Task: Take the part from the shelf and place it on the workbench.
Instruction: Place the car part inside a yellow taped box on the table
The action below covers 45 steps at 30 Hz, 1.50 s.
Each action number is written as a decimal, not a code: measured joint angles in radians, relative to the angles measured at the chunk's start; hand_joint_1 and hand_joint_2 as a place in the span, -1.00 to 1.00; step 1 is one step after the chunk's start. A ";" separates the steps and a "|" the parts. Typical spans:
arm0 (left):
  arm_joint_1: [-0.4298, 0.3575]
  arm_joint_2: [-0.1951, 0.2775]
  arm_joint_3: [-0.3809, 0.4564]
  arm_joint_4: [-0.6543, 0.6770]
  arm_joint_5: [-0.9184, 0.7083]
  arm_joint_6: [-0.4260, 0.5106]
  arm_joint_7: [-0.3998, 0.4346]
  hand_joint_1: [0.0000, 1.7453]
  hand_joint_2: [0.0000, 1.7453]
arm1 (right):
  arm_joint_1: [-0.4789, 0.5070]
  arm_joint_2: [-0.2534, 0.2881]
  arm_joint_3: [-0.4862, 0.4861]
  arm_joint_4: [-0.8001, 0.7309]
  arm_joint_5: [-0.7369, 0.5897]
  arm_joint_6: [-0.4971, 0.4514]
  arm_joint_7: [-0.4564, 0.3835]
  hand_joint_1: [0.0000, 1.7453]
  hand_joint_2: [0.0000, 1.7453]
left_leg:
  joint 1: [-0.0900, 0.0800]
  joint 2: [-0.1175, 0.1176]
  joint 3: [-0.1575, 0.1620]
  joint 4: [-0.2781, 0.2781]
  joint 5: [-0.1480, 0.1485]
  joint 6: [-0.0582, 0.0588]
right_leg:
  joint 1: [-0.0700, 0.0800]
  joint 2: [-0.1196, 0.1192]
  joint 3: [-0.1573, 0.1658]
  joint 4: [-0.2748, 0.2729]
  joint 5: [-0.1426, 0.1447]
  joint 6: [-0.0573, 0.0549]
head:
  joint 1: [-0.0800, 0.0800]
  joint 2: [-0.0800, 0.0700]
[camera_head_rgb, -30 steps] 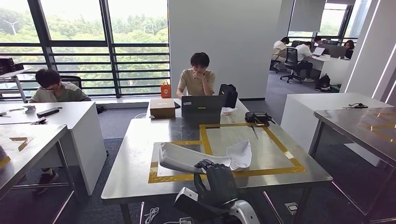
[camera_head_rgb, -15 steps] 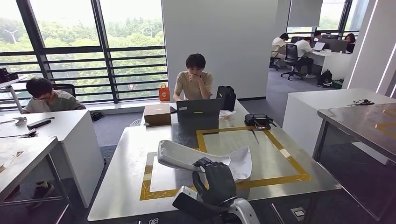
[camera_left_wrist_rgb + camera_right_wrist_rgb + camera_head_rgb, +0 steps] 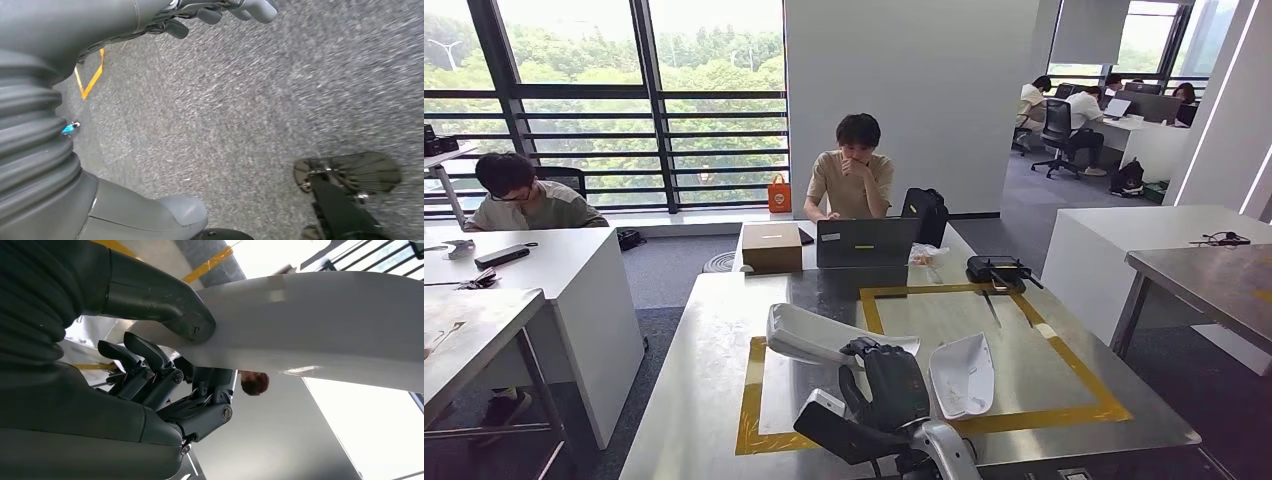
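My right hand (image 3: pixel 892 385) grips a long white curved part (image 3: pixel 809 337) and holds it just above the steel workbench (image 3: pixel 714 340), over the near left of the yellow tape outline (image 3: pixel 1064 415). In the right wrist view the thumb (image 3: pixel 165 315) presses on the part (image 3: pixel 320 320) with the dark fingers wrapped beneath it. A second white shell-shaped part (image 3: pixel 964 375) lies on the bench just right of the hand. My left hand (image 3: pixel 220 10) hangs beside me over the grey carpet, its fingers apart and holding nothing.
A laptop (image 3: pixel 864 243), a cardboard box (image 3: pixel 772 246) and a black device (image 3: pixel 994 268) sit at the bench's far end, where a person (image 3: pixel 852 170) is seated. A white desk (image 3: pixel 574 250) stands left, another steel table (image 3: pixel 1214 280) right.
The whole view has shifted, so the camera moved and the bench now looks closer. The second white part now shows apart from the held one. My right hand still holds its part.
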 joint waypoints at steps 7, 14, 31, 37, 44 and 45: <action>-0.019 0.000 0.000 -0.001 -0.029 -0.007 0.006 -1.00 1.00 | -0.090 0.033 0.000 0.193 0.011 0.002 0.013 1.00 1.00 | -0.005 0.000 0.032 0.019 -0.032 -0.039 | 0.006 -0.001 0.069 -0.194 0.145 -0.038 | -0.003 0.000; -0.034 0.004 0.000 -0.001 -0.045 -0.021 0.013 -1.00 1.00 | -0.178 0.102 0.000 0.409 0.010 0.033 0.015 1.00 1.00 | 0.000 0.001 -0.139 0.243 -0.084 -0.059 | 0.003 0.002 0.104 -0.192 0.115 -0.052 | -0.006 0.000; -0.051 0.009 -0.008 -0.002 -0.070 -0.026 0.017 -1.00 1.00 | -0.249 0.199 0.000 0.615 -0.013 0.055 0.013 1.00 1.00 | 0.004 0.002 -0.020 0.004 0.009 -0.008 | -0.001 -0.002 -0.008 -0.024 0.084 -0.001 | -0.004 0.001; -0.057 0.011 -0.014 -0.002 -0.074 -0.026 0.017 -1.00 1.00 | -0.256 0.220 0.000 0.630 -0.013 0.056 0.013 1.00 1.00 | 0.000 0.001 -0.008 0.006 -0.010 -0.041 | 0.006 -0.002 0.067 -0.178 0.128 -0.028 | -0.007 0.001; -0.057 0.014 -0.014 -0.001 -0.076 -0.026 0.018 -1.00 1.00 | -0.255 0.243 0.000 0.644 -0.007 0.072 0.005 1.00 1.00 | 0.005 0.002 -0.155 0.269 -0.096 -0.068 | -0.002 -0.001 0.094 -0.190 0.117 -0.049 | -0.011 0.001; -0.057 0.014 -0.014 -0.001 -0.076 -0.026 0.018 -1.00 1.00 | -0.254 0.246 0.000 0.647 -0.005 0.073 0.005 1.00 1.00 | 0.005 0.002 -0.144 0.233 -0.064 -0.068 | -0.002 0.000 0.096 -0.187 0.114 -0.047 | -0.011 0.001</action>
